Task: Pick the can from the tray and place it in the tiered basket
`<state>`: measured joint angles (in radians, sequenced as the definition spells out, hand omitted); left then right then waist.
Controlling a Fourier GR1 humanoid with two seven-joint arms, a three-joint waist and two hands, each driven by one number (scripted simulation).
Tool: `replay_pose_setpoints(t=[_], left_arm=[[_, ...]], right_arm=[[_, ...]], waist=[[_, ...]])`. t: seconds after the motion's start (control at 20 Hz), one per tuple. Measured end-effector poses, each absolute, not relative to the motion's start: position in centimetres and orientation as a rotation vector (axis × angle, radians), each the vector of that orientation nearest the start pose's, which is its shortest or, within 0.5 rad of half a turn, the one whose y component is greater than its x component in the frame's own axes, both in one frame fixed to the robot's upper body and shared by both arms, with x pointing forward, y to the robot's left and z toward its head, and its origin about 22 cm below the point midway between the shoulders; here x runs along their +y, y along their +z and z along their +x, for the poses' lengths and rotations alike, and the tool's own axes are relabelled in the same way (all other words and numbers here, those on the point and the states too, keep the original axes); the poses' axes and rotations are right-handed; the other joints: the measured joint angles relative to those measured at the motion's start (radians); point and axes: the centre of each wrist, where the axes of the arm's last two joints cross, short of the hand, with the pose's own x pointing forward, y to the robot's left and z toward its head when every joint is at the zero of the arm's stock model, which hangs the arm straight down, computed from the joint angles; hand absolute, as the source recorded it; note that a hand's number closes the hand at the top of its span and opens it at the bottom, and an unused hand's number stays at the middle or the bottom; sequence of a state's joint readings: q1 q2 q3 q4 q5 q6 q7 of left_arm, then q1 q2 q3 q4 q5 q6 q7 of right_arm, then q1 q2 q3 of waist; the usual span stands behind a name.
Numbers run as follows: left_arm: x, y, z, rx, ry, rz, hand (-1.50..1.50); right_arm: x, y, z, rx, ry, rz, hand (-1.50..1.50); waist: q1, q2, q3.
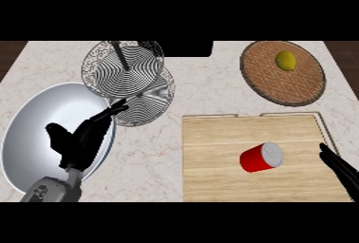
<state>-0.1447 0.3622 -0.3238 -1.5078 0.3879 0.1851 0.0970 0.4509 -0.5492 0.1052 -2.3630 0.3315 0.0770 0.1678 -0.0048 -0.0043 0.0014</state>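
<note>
A red can with a silver lid stands upright on the wooden tray at the lower right. My right hand shows at the right edge, fingers straight, a little to the right of the can and apart from it. The tiered basket, with its wire upper tier and lower tier, stands at the upper left. My left hand rests open over the left side, its fingertips near the basket's lower tier.
A large silver bowl lies at the left, under my left hand. A round woven mat at the upper right carries a yellow lemon. A dark object sits at the counter's back edge.
</note>
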Motion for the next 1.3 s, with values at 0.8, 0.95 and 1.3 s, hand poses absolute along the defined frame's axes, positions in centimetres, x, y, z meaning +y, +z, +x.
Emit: replay_pose_setpoints(t=[0.8, 0.95, 1.3], left_arm=[[22.9, 2.1, 26.7, -1.395, -0.127, -0.114, 0.0], [23.2, 2.0, 26.7, -1.395, -0.129, -0.115, 0.0], [23.0, 1.9, 27.0, -1.388, -0.127, -0.115, 0.0]], right_arm=[[-23.7, 10.2, 13.4, -1.432, 0.895, -0.646, -1.5], [-23.4, 9.5, 13.7, -1.425, 0.888, -0.687, -1.5], [-23.9, 7.5, 14.3, -1.434, 0.852, -0.724, -1.5]], waist=[[0.005, -0.001, 0.001], [0.005, -0.001, 0.002], [0.006, -0.003, 0.003]])
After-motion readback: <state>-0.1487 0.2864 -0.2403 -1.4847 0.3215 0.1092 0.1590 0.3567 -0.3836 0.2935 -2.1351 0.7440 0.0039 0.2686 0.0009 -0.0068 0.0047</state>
